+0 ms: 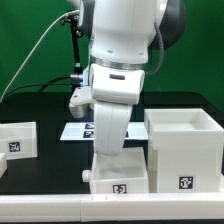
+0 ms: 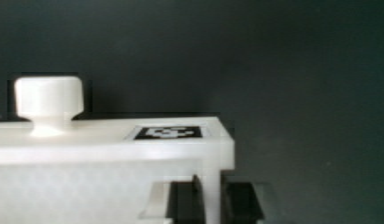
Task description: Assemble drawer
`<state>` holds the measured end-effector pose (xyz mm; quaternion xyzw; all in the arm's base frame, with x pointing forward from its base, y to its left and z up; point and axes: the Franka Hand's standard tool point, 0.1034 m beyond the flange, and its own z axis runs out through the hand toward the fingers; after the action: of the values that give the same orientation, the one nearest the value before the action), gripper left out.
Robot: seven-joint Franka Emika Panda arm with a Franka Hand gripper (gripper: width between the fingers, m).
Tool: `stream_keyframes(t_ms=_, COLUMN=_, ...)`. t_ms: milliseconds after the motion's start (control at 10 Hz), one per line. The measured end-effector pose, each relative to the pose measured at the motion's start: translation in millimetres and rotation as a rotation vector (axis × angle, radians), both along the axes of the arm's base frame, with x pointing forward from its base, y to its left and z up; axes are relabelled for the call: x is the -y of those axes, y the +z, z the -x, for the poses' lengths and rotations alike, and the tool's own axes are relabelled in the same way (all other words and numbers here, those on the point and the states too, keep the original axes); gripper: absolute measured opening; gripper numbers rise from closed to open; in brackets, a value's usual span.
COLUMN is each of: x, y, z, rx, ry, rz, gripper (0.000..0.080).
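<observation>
1. Fingers [image 2: 210, 203]: two dark ones, squeezed almost all the way together, with only a thin white strip between.
2. By the look of the wrist view, pinched on that strip, a thin wall of the drawer [image 2: 100, 165] [image 1: 120, 176].
3. Low, small and white, down at the front of the black counter [image 1: 40, 175], right under the big white arm [image 1: 115, 80].
4. On its front, a black-and-white square tag [image 1: 120, 186].
5. In the wrist view, a second tag [image 2: 166, 131] flat on an outer face of the drawer, close to the corner above the fingers.
6. Also on that outer face, a stubby white knob [image 2: 47, 100], sticking out sideways, well apart from the fingers.
7. Just beside the drawer, on the exterior view's right, a tall white cube casing [image 1: 182, 150] with an open top. Touching or not: cannot tell.
8. Well apart, at the exterior view's left, another white box part [image 1: 15, 138] with a tag of its own.
9. Behind the arm, flat on the counter, the marker board [image 1: 78, 128].
</observation>
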<state>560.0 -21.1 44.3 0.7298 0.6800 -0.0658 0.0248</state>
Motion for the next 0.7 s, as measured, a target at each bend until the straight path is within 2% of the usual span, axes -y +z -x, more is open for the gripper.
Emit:
stream_keyframes(t_ms=300, x=-8.8, y=-3.7, z=1.4, rx=0.002, ry=-0.04, rz=-0.001, gripper=0.0038)
stream_keyframes(t_ms=700, x=-4.7, y=-1.4, z=3.0, rx=0.046, ry=0.032, rz=0.004, gripper=0.0038)
